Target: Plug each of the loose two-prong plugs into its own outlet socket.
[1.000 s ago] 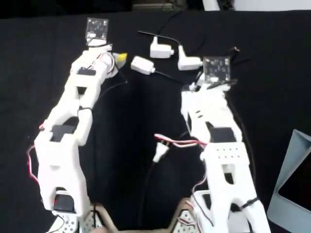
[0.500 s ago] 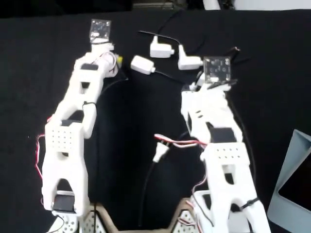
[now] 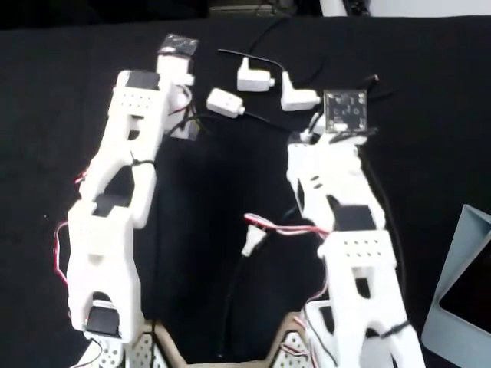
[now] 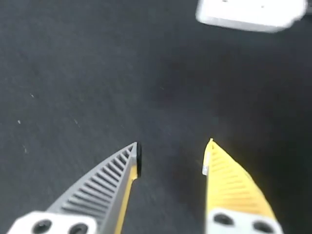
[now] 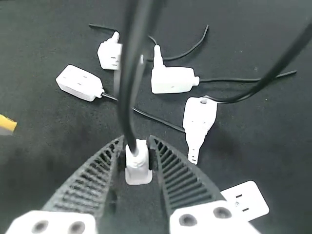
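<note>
One plug sits clamped lengthwise in the right gripper. The left gripper, open wide and empty, has a socket just ahead.

Robotics lab: 2 arms on black-clothed table.

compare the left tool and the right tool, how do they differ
The left tool is open and empty; the right tool is shut on a white plug. The left tool has one yellow finger; the right tool's fingers are both grey. Both have ribbed, pointed fingers above the black table.
</note>
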Tool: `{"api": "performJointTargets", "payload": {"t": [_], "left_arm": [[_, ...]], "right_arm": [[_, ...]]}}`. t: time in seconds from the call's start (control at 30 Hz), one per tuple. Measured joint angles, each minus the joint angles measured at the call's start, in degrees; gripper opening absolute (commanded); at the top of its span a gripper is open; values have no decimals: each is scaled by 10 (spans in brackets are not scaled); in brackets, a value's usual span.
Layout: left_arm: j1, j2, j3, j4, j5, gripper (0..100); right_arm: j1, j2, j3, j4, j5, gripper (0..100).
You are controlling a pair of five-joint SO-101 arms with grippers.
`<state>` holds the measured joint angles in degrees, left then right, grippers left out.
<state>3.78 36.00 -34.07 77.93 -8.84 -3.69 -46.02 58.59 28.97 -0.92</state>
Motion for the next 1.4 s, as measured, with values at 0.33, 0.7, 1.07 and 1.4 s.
{"api": "performJointTargets", "payload": {"t": [0.33,0.7,1.07,1.4], "left_arm": [[76,-101,47,87,0,220],[169,-362,396,-92,-2,235],[295,-429,685,-304,-4,349],[348,-404,694,-365,-2,349]], "right_arm": [[62,-105,0,49,10,12],[69,-105,0,49,23,12],[69,-105,0,49,23,12],[69,-105,0,50,24,12]]}}
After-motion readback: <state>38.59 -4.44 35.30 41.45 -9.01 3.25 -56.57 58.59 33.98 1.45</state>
